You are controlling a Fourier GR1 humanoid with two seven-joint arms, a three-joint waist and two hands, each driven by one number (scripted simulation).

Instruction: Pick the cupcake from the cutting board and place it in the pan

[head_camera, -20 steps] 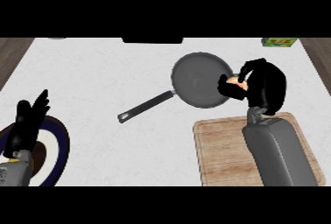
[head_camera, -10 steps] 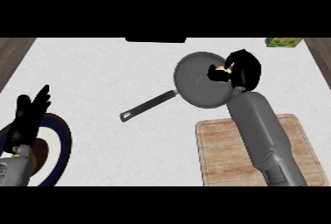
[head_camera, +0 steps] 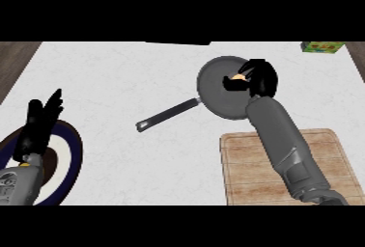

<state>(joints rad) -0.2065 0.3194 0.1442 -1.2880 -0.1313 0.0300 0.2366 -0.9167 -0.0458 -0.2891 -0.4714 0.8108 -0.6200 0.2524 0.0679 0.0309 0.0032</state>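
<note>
Over the round dark-grey metal pan, the right hand grasps the small tan cupcake; the left hand rests open above the dark-blue-rimmed plate.

Right forearm stretched forward from lower edge, right hand curled, pinching cupcake. Left hand resting at left edge, fingers straight, pointing up.
</note>
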